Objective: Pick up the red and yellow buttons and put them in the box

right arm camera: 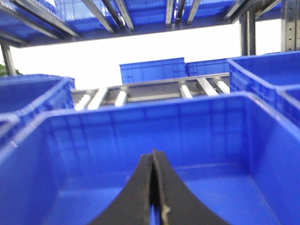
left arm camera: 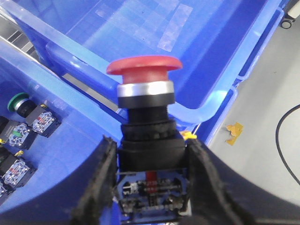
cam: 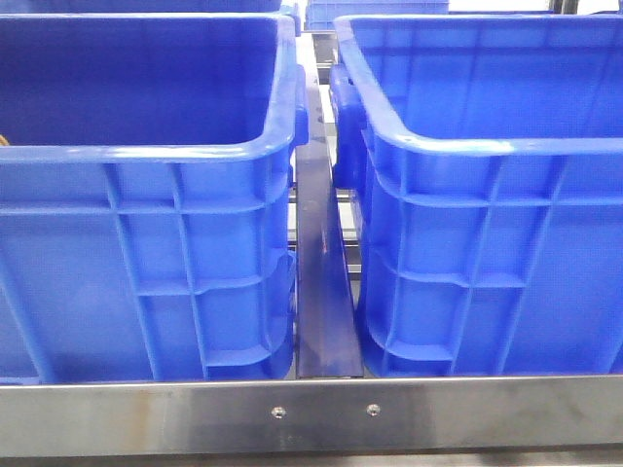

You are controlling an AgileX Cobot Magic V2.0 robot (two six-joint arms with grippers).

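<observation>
Left gripper (left arm camera: 151, 187) is clamped on the red button (left arm camera: 145, 101), black padded fingers (left arm camera: 96, 187) pinching the square black body low down so the domed cap stands up clear of the pads. Grip sits on the flat-sided housing, likely because the round cap would slip. Cap is matte red mushroom shape over a shiny metal collar, then a ribbed black barrel; contact block with small red and metal terminals shows between the pads at the base. Button is held up over the rims of two crates: behind it the box (left arm camera: 201, 51), smooth glossy blue floor with light reflections, thick rolled rim; beside it a second crate (left arm camera: 61, 154) holding loose parts, a green button (left arm camera: 19, 101) and several contact blocks (left arm camera: 42, 123). No yellow button visible in any view. Right gripper (right arm camera: 153, 197) has its dark curved fingers pressed together with nothing between, hanging over an empty-looking blue crate (right arm camera: 140, 126). Front view shows two ribbed blue crates (cam: 146, 253) on a steel frame (cam: 311, 413), parts of more behind them; no arm in it. Judged step: carrying red toward the box, drop not yet done.
</observation>
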